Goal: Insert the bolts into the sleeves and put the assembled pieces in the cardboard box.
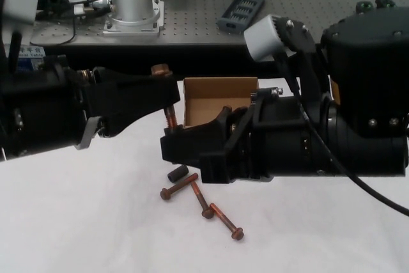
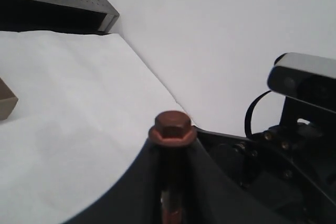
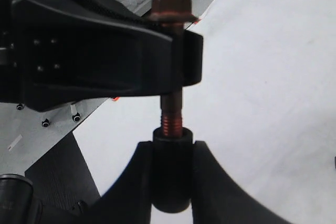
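In the high view the left pincer (image 1: 167, 101) is clamping a copper-coloured bolt (image 1: 169, 117) upright, head up. The right pincer (image 1: 177, 140) is sitting directly beneath it, at 8 o'clock of the cardboard box (image 1: 220, 87). Its black fingers are hiding whatever it is carrying, and the arm's bulk is covering the box's front and right wall. Three loose bolts (image 1: 203, 202) and a spare sleeve (image 1: 177, 172) are lying on the white-covered worktop (image 1: 96, 222) at 6 o'clock of the pincers. A blue label (image 1: 25, 55) at 10 o'clock is bearing print too small to read. In the left wrist view the bolt's hexagonal head (image 2: 173, 127) is standing proud of the closed fingers, with the shank sinking into shadow and cut off by the frame edge. In the right wrist view the right pincer is gripping a dark sleeve (image 3: 172, 174). The bolt's threaded tip (image 3: 171, 123) is meeting the sleeve's mouth, though how deep it is going cannot be told.
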You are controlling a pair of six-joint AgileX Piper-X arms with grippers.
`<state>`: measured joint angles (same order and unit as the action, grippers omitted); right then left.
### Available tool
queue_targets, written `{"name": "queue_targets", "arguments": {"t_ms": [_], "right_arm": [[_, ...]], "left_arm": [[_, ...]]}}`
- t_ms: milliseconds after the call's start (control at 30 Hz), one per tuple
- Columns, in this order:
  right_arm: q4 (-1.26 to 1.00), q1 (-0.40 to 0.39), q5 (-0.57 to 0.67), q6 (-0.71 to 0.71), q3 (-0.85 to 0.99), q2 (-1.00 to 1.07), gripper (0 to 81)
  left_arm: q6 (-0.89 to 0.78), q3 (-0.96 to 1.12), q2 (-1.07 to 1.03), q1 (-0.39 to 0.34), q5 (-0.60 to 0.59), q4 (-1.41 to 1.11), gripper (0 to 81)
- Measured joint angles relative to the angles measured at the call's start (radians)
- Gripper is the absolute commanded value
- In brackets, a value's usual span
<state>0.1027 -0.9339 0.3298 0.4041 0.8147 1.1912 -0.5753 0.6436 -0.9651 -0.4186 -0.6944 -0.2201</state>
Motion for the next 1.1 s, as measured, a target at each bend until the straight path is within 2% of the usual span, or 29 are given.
{"name": "queue_targets", "arguments": {"t_ms": [200, 400, 1100], "right_arm": [[-0.002, 0.007, 0.001, 0.003, 0.0, 0.0, 1.7], [-0.004, 0.041, 0.053, 0.005, 0.0, 0.005, 1.7], [0.0, 0.051, 0.119, -0.028, 0.0, 0.008, 1.7]], "left_arm": [[0.01, 0.0, 0.0, 0.0, 0.0, 0.0, 0.6], [0.021, 0.006, 0.0, 0.0, 0.008, 0.023, 0.6], [0.054, 0.017, 0.0, 0.0, -0.01, 0.097, 0.6]]}}
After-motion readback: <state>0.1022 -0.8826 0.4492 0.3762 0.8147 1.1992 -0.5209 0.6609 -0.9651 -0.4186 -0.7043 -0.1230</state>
